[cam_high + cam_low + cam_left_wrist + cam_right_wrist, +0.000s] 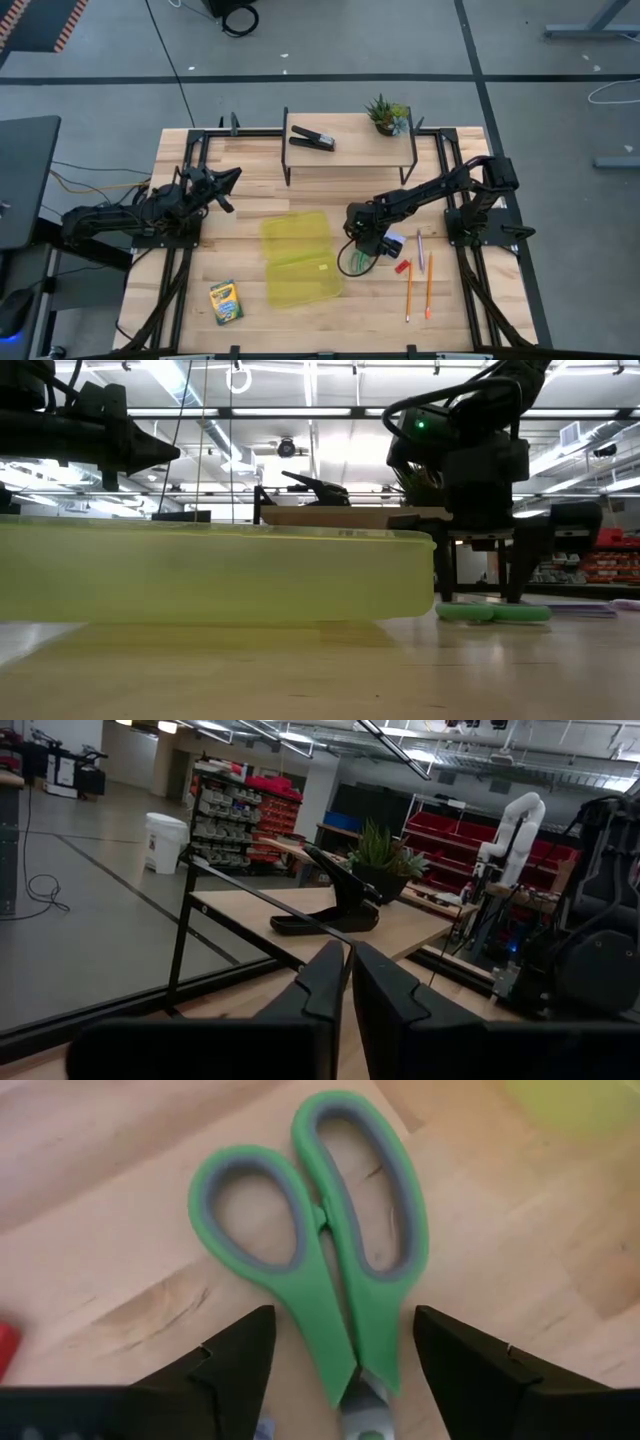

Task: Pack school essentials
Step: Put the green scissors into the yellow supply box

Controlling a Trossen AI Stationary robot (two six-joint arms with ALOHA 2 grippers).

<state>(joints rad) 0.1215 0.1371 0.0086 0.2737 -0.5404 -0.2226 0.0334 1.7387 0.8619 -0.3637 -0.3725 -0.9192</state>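
Observation:
Green-handled scissors [322, 1285] lie flat on the table [352, 263], just right of an open yellow-green case [298, 258]. My right gripper [345, 1370] points down over them, open, one finger on each side of the spot where the handles meet the blades, touching neither. A pale-blue note pad [394, 242], a tiny red block [402, 267] and two orange pencils [409, 290] lie to the right. The crayon box [226, 302] lies near the table's front left. My left gripper [230, 181] hovers shut over the left side.
A low shelf [350, 150] at the far edge carries a black stapler [312, 139] and a small potted plant [388, 115]. A grey pen [420, 248] lies beside the pencils. In the low view the case wall [200, 575] stands close beside the scissors [492, 612].

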